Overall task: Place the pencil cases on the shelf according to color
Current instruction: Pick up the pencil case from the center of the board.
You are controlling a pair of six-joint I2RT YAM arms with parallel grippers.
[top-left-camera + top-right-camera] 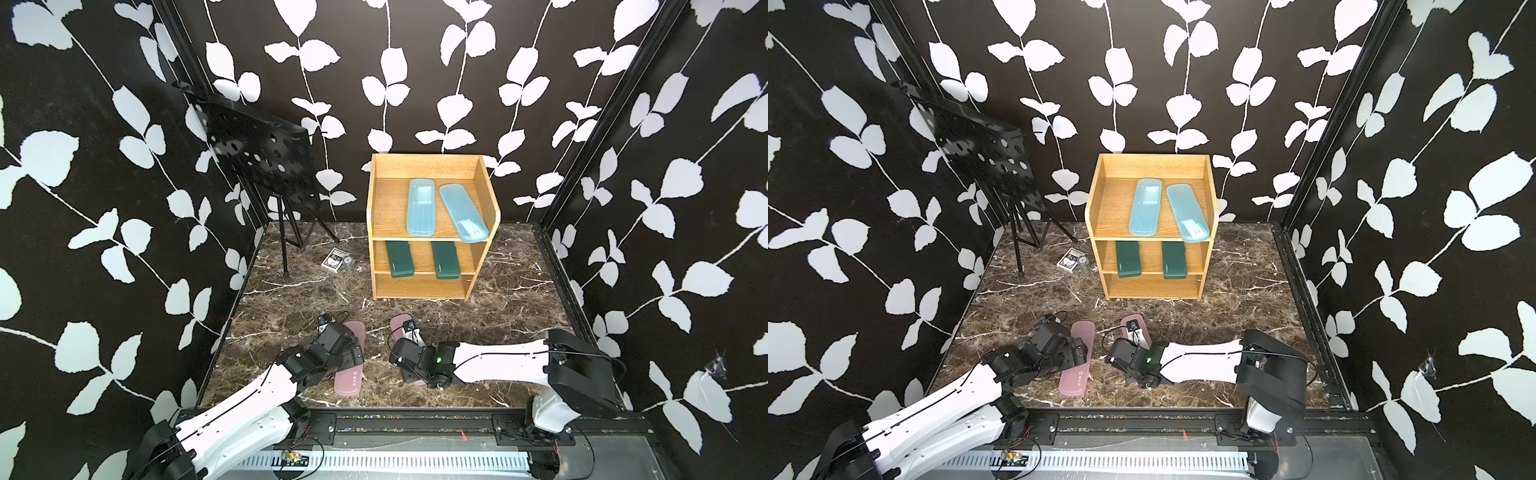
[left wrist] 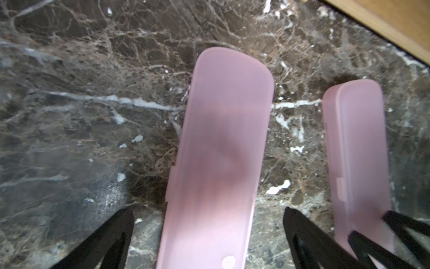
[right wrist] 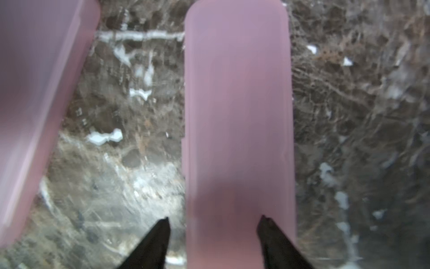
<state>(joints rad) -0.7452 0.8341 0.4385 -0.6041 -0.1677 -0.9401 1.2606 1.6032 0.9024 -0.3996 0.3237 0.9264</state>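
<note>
Two translucent pink pencil cases lie side by side on the marble floor in front of the shelf. My left gripper is open and straddles the left pink case, with a gap on each side. My right gripper is open over the right pink case; one fingertip is beside the case and the other is over its top. Two light blue cases lie on the top tier. Two dark green cases lie on the middle tier. The lowest tier holds nothing.
A black perforated stand on a tripod is at the back left. A small patterned card box and a small glass sit on the floor left of the shelf. Patterned walls close in both sides and the back.
</note>
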